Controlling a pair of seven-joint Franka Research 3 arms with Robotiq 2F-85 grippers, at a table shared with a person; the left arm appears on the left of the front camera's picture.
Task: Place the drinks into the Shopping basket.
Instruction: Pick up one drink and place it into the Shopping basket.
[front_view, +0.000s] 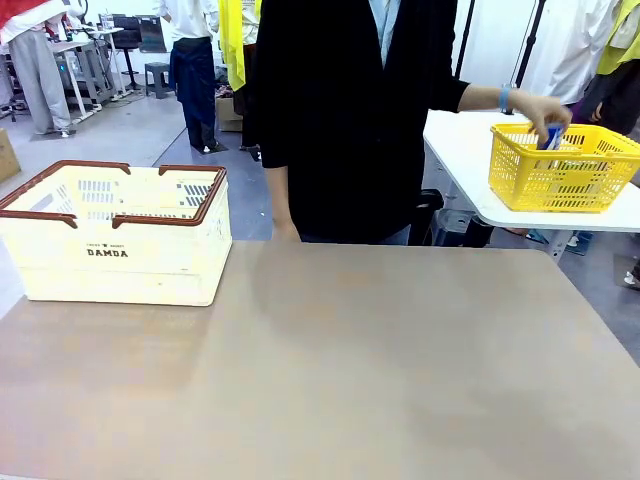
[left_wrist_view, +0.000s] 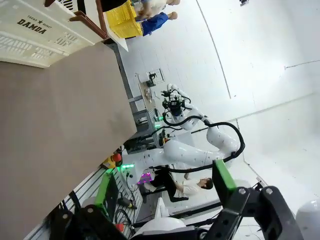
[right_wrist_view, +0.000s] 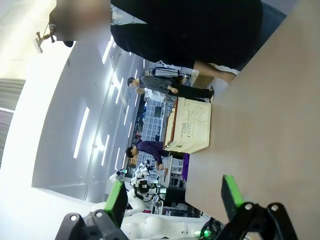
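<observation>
**Jaws wait open while the drinks are fetched**

Front view: the Shopping basket (front_view: 120, 270) stands far left on the table (front_view: 350, 370), ready for loading. The person's hand (front_view: 545, 112) dips into a yellow basket (front_view: 560, 185) on a side table, probably fetching a drink.

Left wrist view: my left jaws are spread and empty, well apart from the Shopping basket.

Right wrist view: my right jaws are likewise released.

Bright, even indoor light is falling on the table (front_view: 330, 380), which is giving off a soft sheen and carrying only a faint shadow beside the basket (front_view: 115, 255). In the right wrist view ceiling lights (right_wrist_view: 81, 132) are glaring, washing the left side white (detail is dissolving there). The left wrist view's wall (left_wrist_view: 270, 65) is reading flat and pale; both wrist views are bending lines near their edges.
</observation>
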